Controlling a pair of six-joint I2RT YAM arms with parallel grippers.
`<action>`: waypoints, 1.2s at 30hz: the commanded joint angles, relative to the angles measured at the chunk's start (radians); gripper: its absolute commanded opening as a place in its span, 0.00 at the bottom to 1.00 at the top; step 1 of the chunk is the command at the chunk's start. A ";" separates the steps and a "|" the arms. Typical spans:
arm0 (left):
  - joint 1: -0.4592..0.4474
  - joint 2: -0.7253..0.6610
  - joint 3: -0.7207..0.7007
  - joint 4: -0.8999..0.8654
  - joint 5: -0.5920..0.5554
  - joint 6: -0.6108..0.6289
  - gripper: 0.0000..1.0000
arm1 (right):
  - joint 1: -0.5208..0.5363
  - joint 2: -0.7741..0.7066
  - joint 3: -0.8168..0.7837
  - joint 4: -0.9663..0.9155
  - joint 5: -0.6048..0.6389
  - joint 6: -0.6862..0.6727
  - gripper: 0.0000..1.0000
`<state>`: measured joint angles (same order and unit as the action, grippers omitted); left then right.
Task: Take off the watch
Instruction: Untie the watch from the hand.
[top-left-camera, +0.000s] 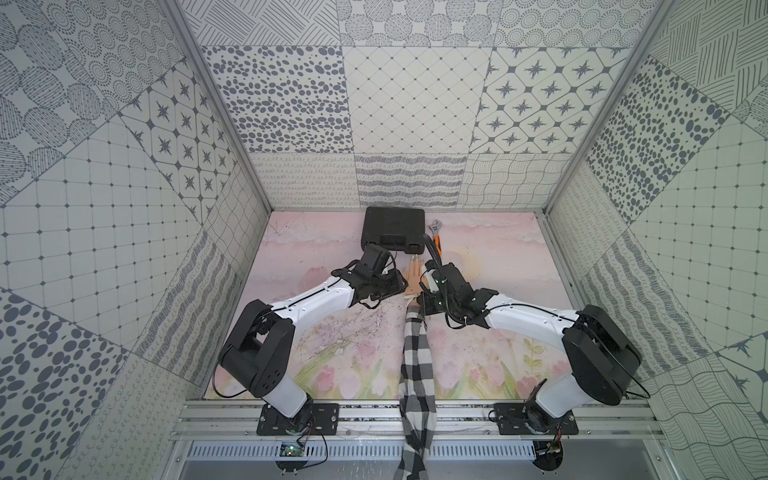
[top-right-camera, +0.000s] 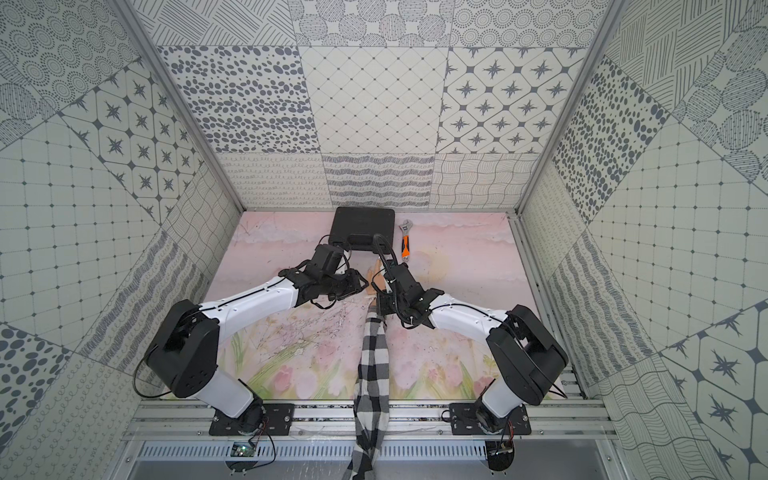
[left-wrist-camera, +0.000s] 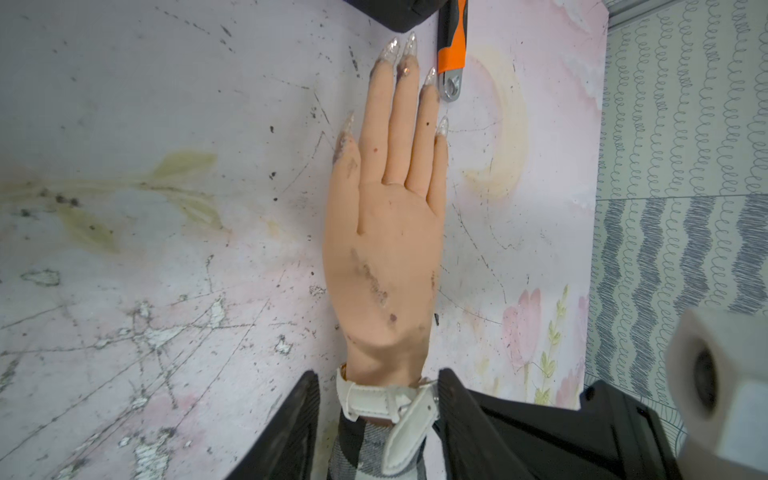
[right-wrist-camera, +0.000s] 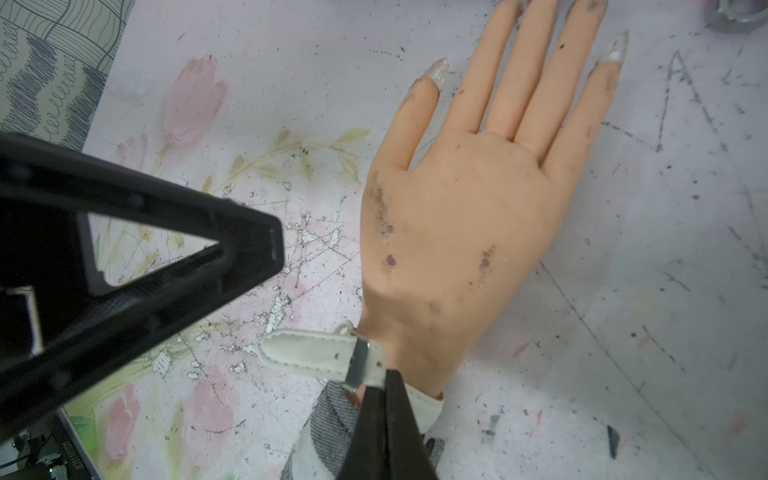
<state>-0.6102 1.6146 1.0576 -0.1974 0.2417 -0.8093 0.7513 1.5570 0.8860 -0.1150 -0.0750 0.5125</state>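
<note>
Clear of watch (left-wrist-camera: 371, 401), left claw (left-wrist-camera: 376, 373) gapes.

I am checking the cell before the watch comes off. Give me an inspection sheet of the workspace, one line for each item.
Surface: pink floral mat, scratched and stained.
Job's things: watch strapped round the wrist of the mannequin hand, strap tail loose.
Clutter: black case and orange-handled wrench beyond the fingertips.
Claws: left claw open, clear of the hand; right claw shut, tips on the strap by the buckle.
Cables: black cable arching above the right arm.
Surroundings: patterned walls, metal rail at the front.
</note>
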 joint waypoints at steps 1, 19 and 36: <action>-0.015 0.059 0.066 -0.006 0.038 0.005 0.48 | 0.006 -0.003 0.013 0.092 -0.008 -0.007 0.00; -0.071 0.174 0.189 -0.246 0.028 0.112 0.48 | 0.006 0.023 0.038 0.088 0.000 -0.008 0.00; -0.054 0.098 0.009 -0.357 0.018 0.154 0.40 | -0.034 0.017 0.018 0.076 0.029 0.025 0.00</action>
<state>-0.6739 1.7336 1.1286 -0.3702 0.2775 -0.6968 0.7528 1.5867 0.8860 -0.1337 -0.1173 0.5179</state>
